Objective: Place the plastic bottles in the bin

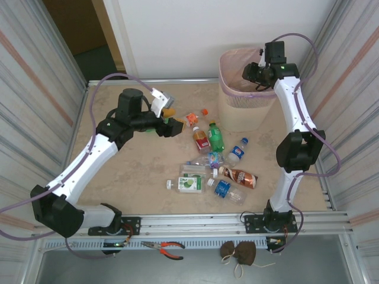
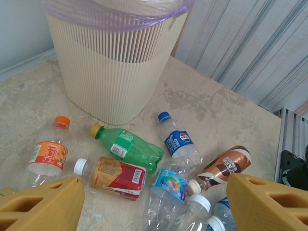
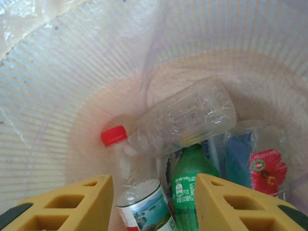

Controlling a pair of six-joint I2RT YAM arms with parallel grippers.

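Several plastic bottles lie scattered mid-table: an orange-labelled one (image 1: 192, 119), a red-labelled one (image 1: 201, 139), a green one (image 1: 215, 136), a blue-labelled one (image 1: 237, 152) and a brown one (image 1: 240, 176). My left gripper (image 1: 167, 126) hovers open and empty just left of them; its wrist view looks over the green bottle (image 2: 129, 147) and red-labelled bottle (image 2: 115, 175), between its fingertips (image 2: 154, 207). The beige bin (image 1: 243, 109) stands at the back right. My right gripper (image 1: 251, 74) hangs open over its mouth, above a red-capped clear bottle (image 3: 178, 120) and a green bottle (image 3: 190, 187) inside.
Red-handled pliers (image 1: 164, 247) and a brown pouch (image 1: 240, 253) lie on the front rail below the table. Corrugated walls close in both sides. The orange-labelled bottle, its orange cap (image 1: 205, 111) on, lies near the bin's foot. The bin's ribbed wall (image 2: 110, 72) rises beyond the bottles.
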